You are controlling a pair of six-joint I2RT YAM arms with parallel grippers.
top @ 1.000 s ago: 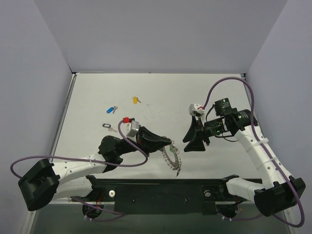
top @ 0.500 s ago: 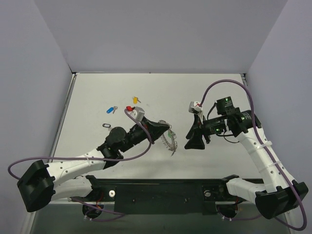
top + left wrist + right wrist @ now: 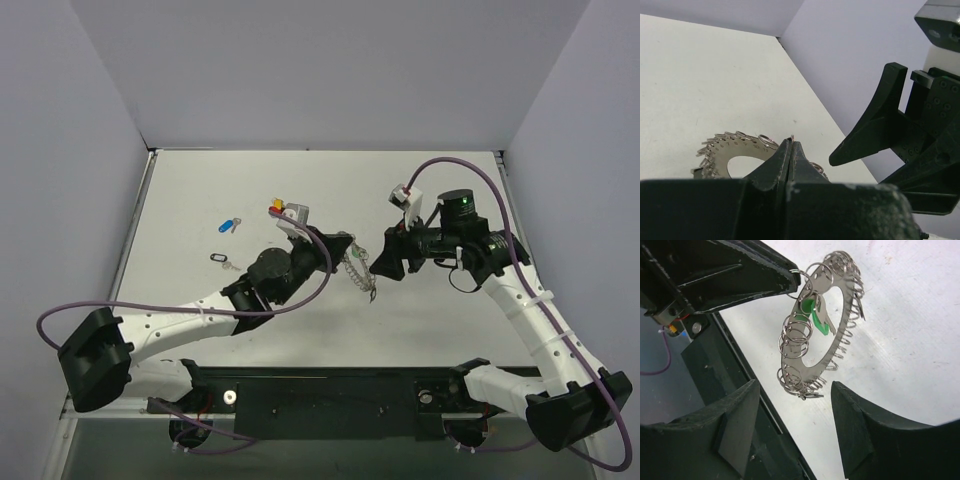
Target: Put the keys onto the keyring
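My left gripper (image 3: 346, 250) is shut on a small wire loop at the edge of the keyring (image 3: 358, 272), which hangs off the table below it. In the right wrist view the keyring (image 3: 832, 357) dangles from the left gripper (image 3: 790, 282), and a green-headed key (image 3: 814, 315) hangs on it. My right gripper (image 3: 380, 262) stands open just right of the hoop, its two fingers (image 3: 735, 425) either side of the lower rim with nothing between them. In the left wrist view the left gripper (image 3: 791, 145) is shut, with the keyring (image 3: 725, 152) behind it.
A blue-headed key (image 3: 228, 225) and a black-headed key (image 3: 220, 258) lie on the table's left part. A yellow-headed key (image 3: 275, 203) lies just behind the left wrist. The black base rail (image 3: 330, 385) runs along the near edge.
The left arm has carried the keyring away from the near edge, towards the right gripper. The right gripper has swung left to face it and opened a little wider.
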